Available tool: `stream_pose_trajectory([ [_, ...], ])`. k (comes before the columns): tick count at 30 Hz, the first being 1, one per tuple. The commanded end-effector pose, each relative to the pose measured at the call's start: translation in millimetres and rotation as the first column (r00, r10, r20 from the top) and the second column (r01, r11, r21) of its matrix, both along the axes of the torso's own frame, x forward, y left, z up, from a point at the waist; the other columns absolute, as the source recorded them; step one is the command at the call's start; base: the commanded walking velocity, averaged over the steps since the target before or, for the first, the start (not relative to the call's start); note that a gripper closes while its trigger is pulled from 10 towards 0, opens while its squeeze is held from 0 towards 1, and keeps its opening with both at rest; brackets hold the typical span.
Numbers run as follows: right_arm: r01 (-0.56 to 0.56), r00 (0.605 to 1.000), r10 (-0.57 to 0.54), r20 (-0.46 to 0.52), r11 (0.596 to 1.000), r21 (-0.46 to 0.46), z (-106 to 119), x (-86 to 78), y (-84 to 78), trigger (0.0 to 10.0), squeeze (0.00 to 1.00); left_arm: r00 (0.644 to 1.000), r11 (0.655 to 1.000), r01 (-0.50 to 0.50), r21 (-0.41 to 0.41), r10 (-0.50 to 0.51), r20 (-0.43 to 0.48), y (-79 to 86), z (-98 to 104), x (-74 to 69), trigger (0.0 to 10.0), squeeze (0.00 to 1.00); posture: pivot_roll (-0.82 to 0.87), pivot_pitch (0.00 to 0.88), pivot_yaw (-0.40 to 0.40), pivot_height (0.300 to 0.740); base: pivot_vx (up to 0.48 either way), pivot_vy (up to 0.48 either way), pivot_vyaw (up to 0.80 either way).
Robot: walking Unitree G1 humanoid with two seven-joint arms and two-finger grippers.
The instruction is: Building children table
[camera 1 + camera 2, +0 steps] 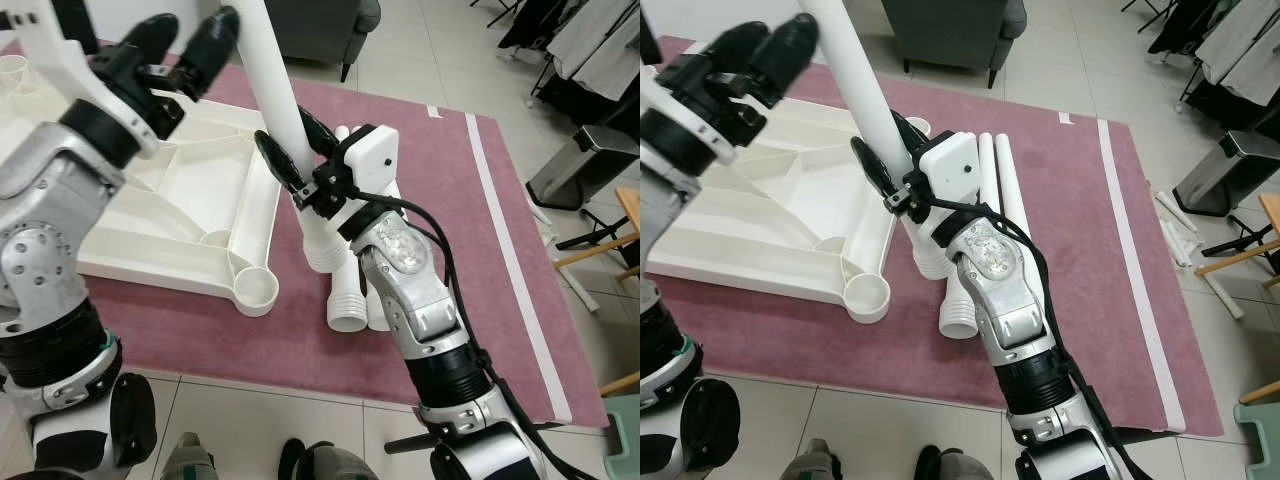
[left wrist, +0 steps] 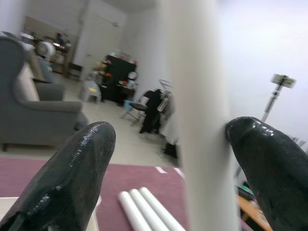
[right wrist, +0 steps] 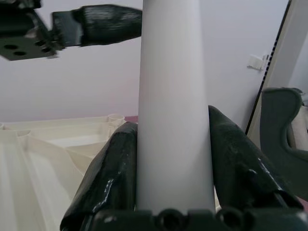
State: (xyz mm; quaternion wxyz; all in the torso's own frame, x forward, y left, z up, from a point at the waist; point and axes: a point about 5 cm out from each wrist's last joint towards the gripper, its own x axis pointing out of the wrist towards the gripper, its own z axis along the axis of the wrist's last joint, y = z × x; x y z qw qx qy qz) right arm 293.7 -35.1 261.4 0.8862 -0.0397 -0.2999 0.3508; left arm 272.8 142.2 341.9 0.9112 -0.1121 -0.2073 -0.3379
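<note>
A purple rug (image 1: 470, 250) carries the upturned white tabletop (image 1: 185, 215), with spare white legs (image 1: 995, 190) lying just beside it. The right gripper (image 1: 296, 152) clamps a tilted white table leg (image 1: 275, 85) low down, both fingers pressed against it. Higher up, the left gripper (image 1: 185, 48) stands spread wide beside that leg

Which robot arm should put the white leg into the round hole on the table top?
Probably the right. Its fingers are clamped low on the leg, near the corner socket. The left gripper sits higher, fingers spread just short of it.
</note>
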Motion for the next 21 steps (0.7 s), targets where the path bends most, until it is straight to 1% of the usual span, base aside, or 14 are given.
stream_pose_trajectory([
  [1, -0.031, 0.999, 0.031, 0.015, 0.999, -0.012, -3, -5.0, 7.9, 10.0, 0.0, 0.926, 0.928, 0.35, 0.129, -0.363, 0.103, -24.2, 3, -15.4, 10.0, 0.0, 0.17, 0.049, -0.074, 0.74, 0.0, 0.0, 0.0],
  [2, -0.031, 0.999, 0.031, 0.015, 0.999, -0.012, -3, -5.0, 7.9, 10.0, 0.0, 0.926, 0.928, 0.35, 0.129, -0.363, 0.103, -24.2, 3, -15.4, 10.0, 0.0, 0.17, 0.049, -0.074, 0.74, 0.0, 0.0, 0.0],
  [3, -0.027, 1.0, 0.027, 0.003, 1.0, -0.006, -5, -4.4, 8.3, 10.0, 0.0, 0.912, 0.916, 0.385, 0.114, -0.397, 0.102, -27.9, 4, -17.0, 10.0, 0.0, 0.16, 0.05, -0.072, 0.74, 0.0, 0.0, 0.0],
  [5, -0.027, 1.0, 0.027, 0.003, 1.0, -0.006, -5, -4.4, 8.3, 10.0, 0.0, 0.912, 0.916, 0.385, 0.114, -0.397, 0.102, -27.9, 4, -17.0, 10.0, 0.0, 0.16, 0.05, -0.072, 0.74, 0.0, 0.0, 0.0],
  [6, 0.007, 1.0, -0.007, -0.015, 1.0, 0.013, -5, 1.6, 3.4, 10.0, 0.0, 0.887, 0.891, 0.441, 0.105, -0.451, 0.099, -33.9, 4, -22.1, 10.0, 0.0, 0.16, 0.054, -0.068, 0.74, 0.0, 0.0, 0.0],
  [7, 0.007, 1.0, -0.007, -0.015, 1.0, 0.013, -5, 1.6, 3.4, 10.0, 0.0, 0.887, 0.891, 0.441, 0.105, -0.451, 0.099, -33.9, 4, -22.1, 10.0, 0.0, 0.16, 0.054, -0.068, 0.74, 0.0, 0.0, 0.0],
  [8, 0.013, 1.0, -0.013, -0.007, 1.0, 0.013, -4, 2.5, 1.9, 10.0, 0.0, 0.879, 0.882, 0.46, 0.099, -0.468, 0.091, -36.9, 3, -23.2, 10.0, 0.0, 0.16, 0.054, -0.068, 0.74, 0.0, 0.0, 0.0],
  [12, 0.002, 1.0, -0.002, 0.018, 1.0, -0.002, -3, -0.1, 3.6, 10.0, 0.0, 0.875, 0.877, 0.472, 0.092, -0.479, 0.069, -43.5, 2, -21.8, 10.0, 0.0, 0.16, 0.056, -0.067, 0.74, 0.0, 0.0, 0.0],
  [13, -0.005, 1.0, 0.006, 0.028, 1.0, -0.012, -3, -1.9, 6.1, 10.0, 0.0, 0.879, 0.878, 0.469, 0.093, -0.475, 0.047, -47.3, 0, -19.5, 3.3, 0.0, 0.16, 0.057, -0.065, 0.74, 0.0, 0.0, 0.0],
  [14, -0.009, 0.999, 0.009, 0.034, 1.0, -0.017, -4, -3.1, 8.1, 10.0, 0.0, 0.881, 0.878, 0.469, 0.094, -0.473, 0.025, -50.1, -3, -17.6, 0.0, 0.0, 0.16, 0.059, -0.061, 0.74, 0.0, 0.0, 0.0],
  [17, -0.008, 0.999, 0.009, 0.037, 1.0, -0.019, -5, -3.9, 9.8, 10.0, 0.0, 0.885, 0.88, 0.463, 0.104, -0.466, -0.002, -52.4, -6, -15.7, 0.0, 0.0, 0.16, 0.061, -0.061, 0.74, 0.0, 0.0, 0.0],
  [21, -0.002, 0.999, 0.002, 0.035, 1.0, -0.019, -5, -3.7, 10.2, 10.0, 0.0, 0.888, 0.881, 0.458, 0.115, -0.461, -0.008, -52.8, -7, -15.4, 0.0, 0.0, 0.16, 0.063, -0.061, 0.74, 0.0, 0.0, 0.0],
])
